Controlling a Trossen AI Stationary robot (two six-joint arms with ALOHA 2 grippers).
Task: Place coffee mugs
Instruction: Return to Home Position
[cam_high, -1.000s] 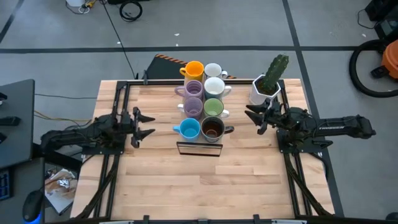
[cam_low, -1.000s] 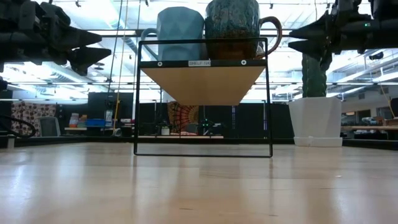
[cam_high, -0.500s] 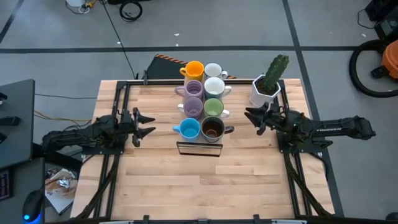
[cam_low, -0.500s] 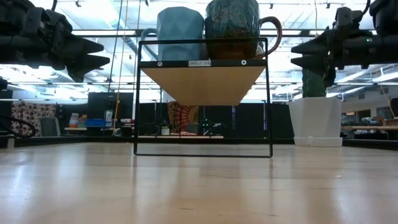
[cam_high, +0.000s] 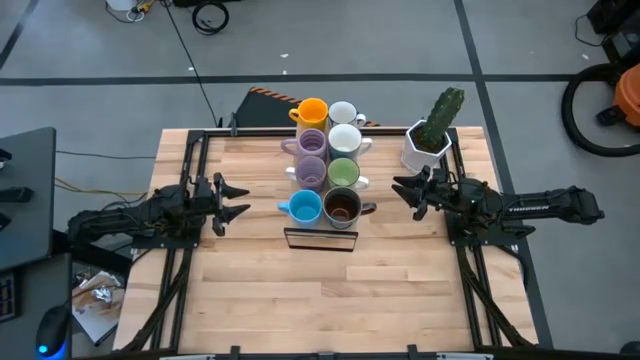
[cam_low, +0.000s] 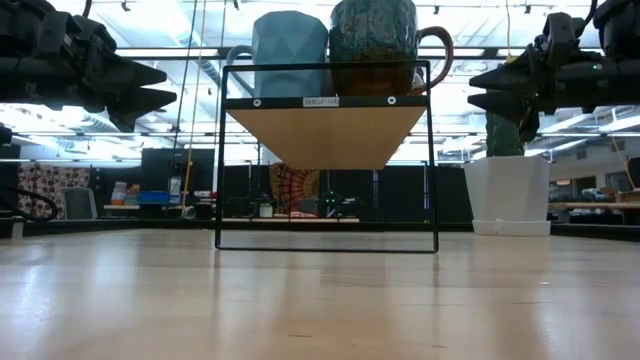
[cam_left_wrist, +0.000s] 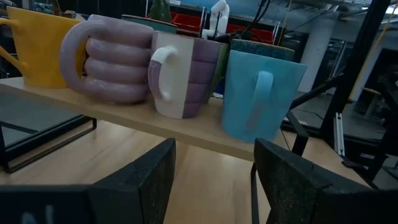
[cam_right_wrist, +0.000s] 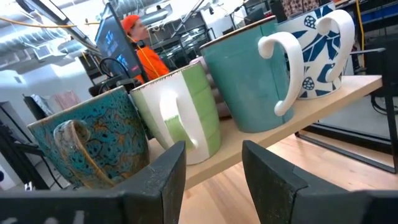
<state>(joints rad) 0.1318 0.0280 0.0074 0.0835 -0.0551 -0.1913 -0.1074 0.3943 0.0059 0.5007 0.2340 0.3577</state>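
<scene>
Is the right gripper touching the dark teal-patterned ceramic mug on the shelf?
Apart. The high view shows bare wooden table between the right gripper and the dark teal-patterned ceramic mug.

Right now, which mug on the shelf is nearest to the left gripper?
The light blue mug, last in the left row, beside the dark brown mug; its handle points toward the left gripper.

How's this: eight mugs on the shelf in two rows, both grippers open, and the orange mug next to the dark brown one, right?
No. In the high view the blue mug sits next to the dark brown mug; the orange mug is at the row's other end. The rest holds, left gripper and right gripper open.
</scene>
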